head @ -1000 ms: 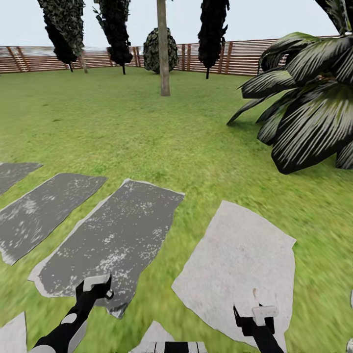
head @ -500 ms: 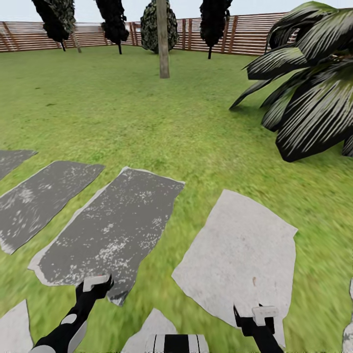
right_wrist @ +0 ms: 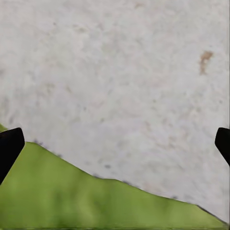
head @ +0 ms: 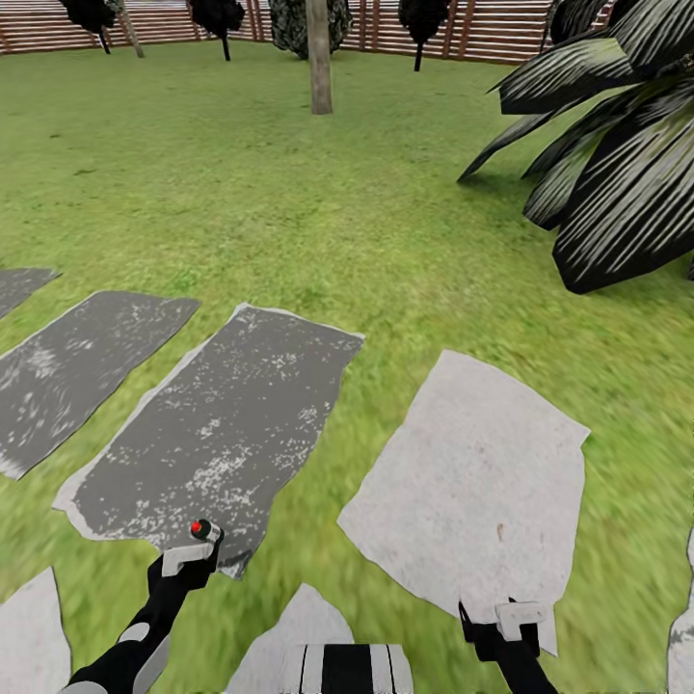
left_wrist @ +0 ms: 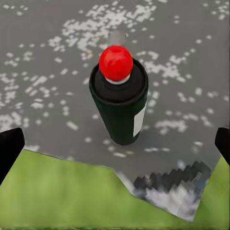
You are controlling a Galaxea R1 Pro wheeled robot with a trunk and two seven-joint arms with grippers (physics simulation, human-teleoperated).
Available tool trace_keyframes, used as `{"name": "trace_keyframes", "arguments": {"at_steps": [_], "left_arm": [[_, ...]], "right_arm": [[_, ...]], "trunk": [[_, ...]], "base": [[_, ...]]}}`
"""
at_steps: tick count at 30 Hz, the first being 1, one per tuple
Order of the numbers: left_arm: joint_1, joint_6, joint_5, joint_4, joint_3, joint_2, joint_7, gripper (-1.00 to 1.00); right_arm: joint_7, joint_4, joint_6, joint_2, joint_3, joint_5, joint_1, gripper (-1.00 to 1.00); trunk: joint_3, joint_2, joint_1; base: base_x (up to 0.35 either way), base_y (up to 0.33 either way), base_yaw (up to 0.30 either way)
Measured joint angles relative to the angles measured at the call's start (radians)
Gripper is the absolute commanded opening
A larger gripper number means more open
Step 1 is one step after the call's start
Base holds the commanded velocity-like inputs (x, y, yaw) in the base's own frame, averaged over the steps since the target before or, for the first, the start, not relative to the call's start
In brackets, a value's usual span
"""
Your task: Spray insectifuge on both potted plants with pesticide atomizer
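In the head view, both arms are seen reaching forward and down from the bottom edge of the frame. The left gripper point(head: 188, 559) sits at the lower left, over the near corner of a dark grey paver point(head: 222, 434); the red cap of the pesticide atomizer point(head: 201, 528) is seen just beyond its tip. The right gripper point(head: 516, 617) sits at the lower right, over the near edge of a pale stone paver point(head: 477, 492). How far either claw is spread cannot be told here. The lawn point(head: 289, 193) fills the middle of the frame, a large dark-leaved palm point(head: 617, 145) stands at the upper right, and a bare trunk point(head: 319, 53) stands before the slatted wooden fence point(head: 405, 24) along the top.

In the left wrist view, the atomizer point(left_wrist: 120, 103), a dark green can with a red button, is seen upright on the speckled paver at centre frame. The black fingertips point(left_wrist: 9, 148) are seen at the two side edges, spread wide, well apart from the can, with nothing grasped.

In the right wrist view, the fingertips point(right_wrist: 9, 146) are likewise spread to both side edges, empty, above the pale paver point(right_wrist: 124, 81) and a strip of grass point(right_wrist: 72, 201).
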Motion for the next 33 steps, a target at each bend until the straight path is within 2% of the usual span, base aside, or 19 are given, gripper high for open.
{"name": "trace_keyframes", "arguments": {"at_steps": [12, 25, 33], "left_arm": [[0.000, 0.000, 0.000, 0.000, 0.001, 0.000, 0.000, 1.00], [0.000, 0.000, 0.000, 0.000, 0.001, 0.000, 0.001, 1.00], [0.000, 0.000, 0.000, 0.000, 0.001, -0.001, 0.001, 1.00]], "right_arm": [[0.000, 0.000, 0.000, 0.000, 0.002, 0.000, 0.000, 1.00], [0.000, -0.001, 0.000, 0.000, 0.005, 0.001, 0.000, 1.00], [0.000, -0.001, 0.000, 0.000, 0.004, 0.001, 0.000, 1.00]], "trunk": [[-0.064, -0.003, 0.005], [-0.116, -0.006, 0.011], [-0.116, -0.006, 0.011]], "base": [[0.000, 0.000, 0.000], [0.000, 0.000, 0.000], [0.000, 0.000, 0.000]]}}
